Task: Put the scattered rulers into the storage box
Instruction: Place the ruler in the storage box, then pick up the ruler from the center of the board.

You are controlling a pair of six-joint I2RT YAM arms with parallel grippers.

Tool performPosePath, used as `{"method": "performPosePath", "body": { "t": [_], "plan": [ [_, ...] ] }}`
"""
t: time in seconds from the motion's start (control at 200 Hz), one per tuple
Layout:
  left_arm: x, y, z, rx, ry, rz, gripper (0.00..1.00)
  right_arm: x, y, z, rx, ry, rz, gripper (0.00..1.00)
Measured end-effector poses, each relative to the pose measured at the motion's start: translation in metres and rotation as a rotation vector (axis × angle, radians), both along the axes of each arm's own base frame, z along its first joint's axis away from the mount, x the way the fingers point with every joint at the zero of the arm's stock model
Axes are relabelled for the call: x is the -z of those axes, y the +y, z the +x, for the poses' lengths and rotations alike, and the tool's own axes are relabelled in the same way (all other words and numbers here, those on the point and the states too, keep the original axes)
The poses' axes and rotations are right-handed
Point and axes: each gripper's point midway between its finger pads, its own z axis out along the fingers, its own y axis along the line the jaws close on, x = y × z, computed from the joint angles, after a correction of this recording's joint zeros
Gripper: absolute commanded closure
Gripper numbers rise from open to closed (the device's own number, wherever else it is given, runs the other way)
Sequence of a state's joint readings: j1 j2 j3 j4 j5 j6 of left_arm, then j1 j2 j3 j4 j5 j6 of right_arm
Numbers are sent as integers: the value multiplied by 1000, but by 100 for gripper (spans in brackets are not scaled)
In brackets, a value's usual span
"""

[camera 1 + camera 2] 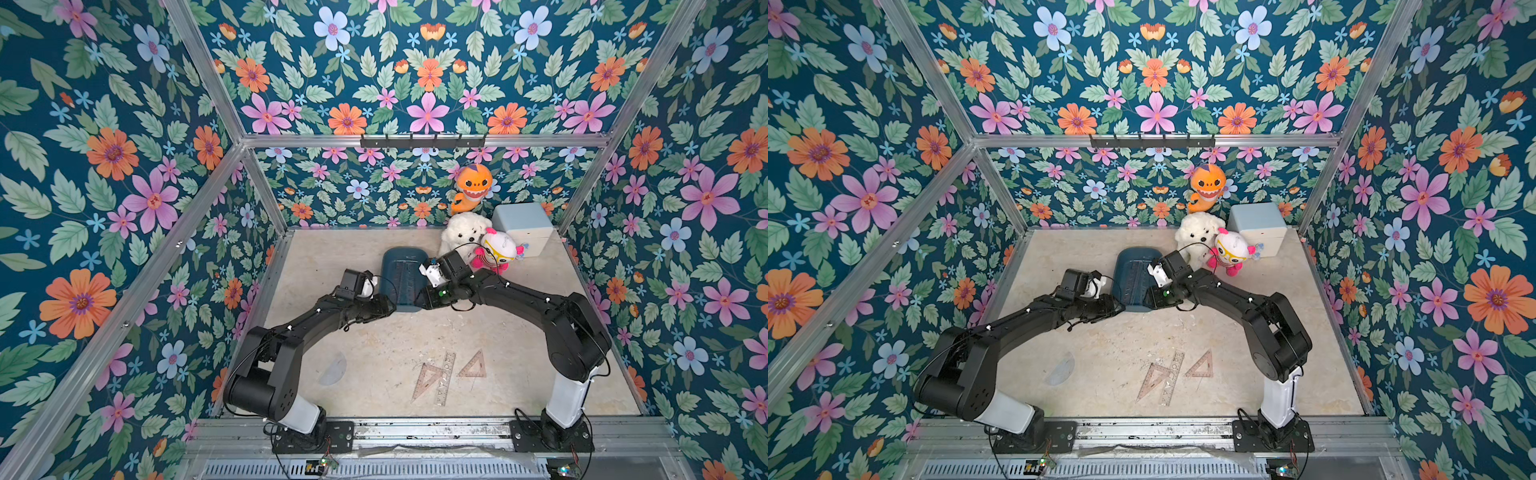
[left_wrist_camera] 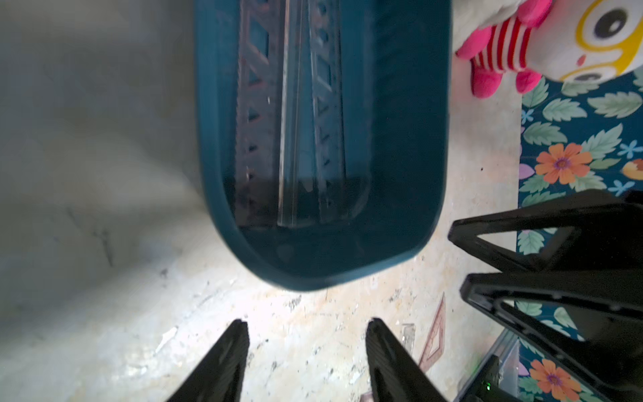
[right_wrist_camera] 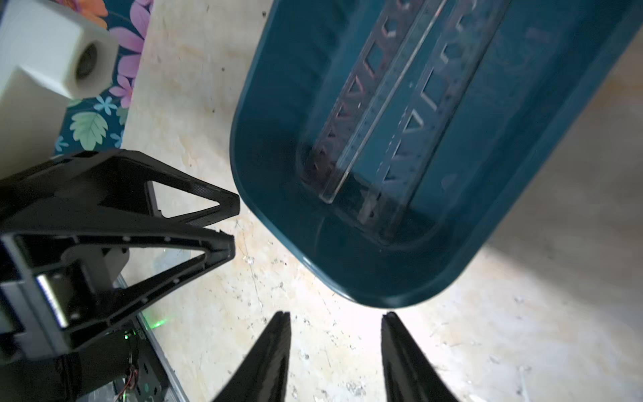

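Tabletop [image 1: 498, 353], pale and speckled, carried the teal storage box [image 1: 390, 257], with both arms reaching toward it. Left claw [image 2: 306, 325] hovered just short of the box's near end, jaws moderately wide and empty. Right claw [image 3: 335, 316] hung by that same end, jaws set narrower, also empty. Long rulers [image 2: 295, 121] lay lengthwise inside the box. Well apart from the box, toward the arm bases, lay two set squares [image 1: 428, 380], a straight ruler [image 1: 445, 378] and a clear protractor [image 1: 332, 370].
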State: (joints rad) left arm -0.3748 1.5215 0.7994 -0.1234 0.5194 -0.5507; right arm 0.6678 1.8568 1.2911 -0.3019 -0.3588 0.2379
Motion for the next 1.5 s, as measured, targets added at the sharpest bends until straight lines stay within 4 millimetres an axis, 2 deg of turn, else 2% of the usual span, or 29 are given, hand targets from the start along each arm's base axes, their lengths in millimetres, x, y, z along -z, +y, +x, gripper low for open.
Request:
{"method": "performPosePath", "body": {
  "t": [0.1, 0.17, 0.31, 0.505, 0.66, 0.805, 0.865, 0.97, 1.085, 1.22, 1.285, 1.405, 1.5],
  "plan": [
    [7, -1, -1, -16, 20, -9, 46, 13, -7, 8, 38, -20, -28, 63],
    [7, -3, 4, -23, 19, -18, 46, 16, -3, 12, 41, -30, -17, 64],
    [3, -10, 18, -30, 4, -36, 48, 15, 1, 26, 52, -63, 6, 64],
    [-4, -14, 31, -40, 1, -35, 47, 12, -7, 49, 95, -87, 16, 64],
    [-1, -16, 37, -42, 7, -29, 48, 12, -12, 63, 117, -95, 28, 64],
    [1, -17, 37, -32, 13, -20, 47, 3, -10, 60, 102, -107, 43, 65],
    [-1, -18, 33, -23, 13, -18, 47, -8, -13, 48, 96, -123, 51, 67],
    [-3, -23, 18, 7, 10, -16, 46, -23, -15, 9, 58, -149, 55, 69],
    [5, -32, -8, 56, 30, 2, 46, -23, -21, -50, 22, -150, 24, 71],
    [14, -41, -45, 122, 57, 24, 45, -10, -21, -129, -60, -124, -22, 72],
    [16, -40, -57, 137, 59, 30, 44, -5, -21, -160, -84, -114, -36, 73],
    [18, -36, -71, 141, 54, 42, 43, 10, -22, -201, -109, -87, -76, 77],
    [18, -35, -76, 147, 53, 45, 43, 26, -25, -219, -105, -64, -114, 80]
  ]
}}
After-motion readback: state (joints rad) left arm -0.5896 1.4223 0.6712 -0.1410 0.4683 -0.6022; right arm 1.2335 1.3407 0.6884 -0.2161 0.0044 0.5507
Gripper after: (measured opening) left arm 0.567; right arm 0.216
